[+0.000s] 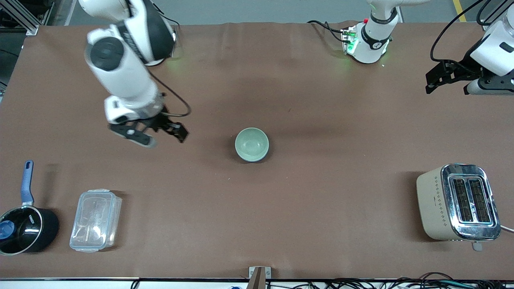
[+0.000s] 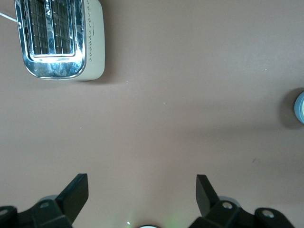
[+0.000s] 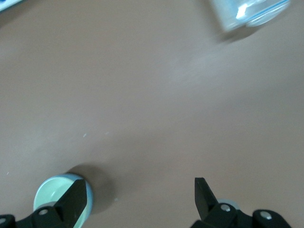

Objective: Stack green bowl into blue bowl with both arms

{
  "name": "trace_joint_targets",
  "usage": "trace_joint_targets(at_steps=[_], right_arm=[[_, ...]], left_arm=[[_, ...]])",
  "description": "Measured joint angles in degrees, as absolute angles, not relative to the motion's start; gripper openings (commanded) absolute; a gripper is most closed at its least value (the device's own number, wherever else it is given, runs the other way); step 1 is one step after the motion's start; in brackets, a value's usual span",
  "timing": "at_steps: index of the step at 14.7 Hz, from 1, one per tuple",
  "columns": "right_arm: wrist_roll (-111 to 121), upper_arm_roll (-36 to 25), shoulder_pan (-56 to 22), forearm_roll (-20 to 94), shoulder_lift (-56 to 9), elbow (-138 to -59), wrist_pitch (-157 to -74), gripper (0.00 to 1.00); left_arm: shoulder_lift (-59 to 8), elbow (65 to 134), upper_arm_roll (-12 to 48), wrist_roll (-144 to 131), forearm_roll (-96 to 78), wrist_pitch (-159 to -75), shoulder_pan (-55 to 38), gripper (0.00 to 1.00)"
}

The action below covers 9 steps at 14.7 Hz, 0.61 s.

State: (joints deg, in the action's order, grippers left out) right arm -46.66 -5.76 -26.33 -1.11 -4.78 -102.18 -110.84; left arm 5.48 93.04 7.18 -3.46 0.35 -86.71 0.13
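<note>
The pale green bowl (image 1: 251, 143) stands upright at the middle of the table. In the right wrist view (image 3: 54, 194) and the left wrist view (image 2: 300, 107) a sky-blue edge shows round it, so it appears to sit inside the blue bowl (image 3: 84, 209); no separate blue bowl shows. My right gripper (image 1: 160, 137) is open and empty, up over bare table beside the bowls toward the right arm's end; it also shows in the right wrist view (image 3: 139, 186). My left gripper (image 1: 447, 84) is open and empty, held high at the left arm's end, and shows in the left wrist view (image 2: 141, 183).
A cream and chrome toaster (image 1: 457, 202) stands near the front edge at the left arm's end. A clear lidded plastic box (image 1: 95, 220) and a black saucepan with a blue handle (image 1: 24, 224) stand near the front edge at the right arm's end.
</note>
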Motion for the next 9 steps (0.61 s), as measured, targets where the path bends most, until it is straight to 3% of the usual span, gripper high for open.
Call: trace_joint_targets(at_steps=[4,9], right_arm=[[-31.07,-5.63,-13.48,-1.20,1.12,-98.37,-101.22,1.00],[-10.10,-5.67,-3.28,-1.12,2.61,-88.25,-88.45,1.00]], left_arm=[[5.56,92.95,7.24,-3.46,0.35,-86.28,0.08,1.00],[5.58,92.43,7.51,-3.46,0.35,-86.26,-0.15,1.00]])
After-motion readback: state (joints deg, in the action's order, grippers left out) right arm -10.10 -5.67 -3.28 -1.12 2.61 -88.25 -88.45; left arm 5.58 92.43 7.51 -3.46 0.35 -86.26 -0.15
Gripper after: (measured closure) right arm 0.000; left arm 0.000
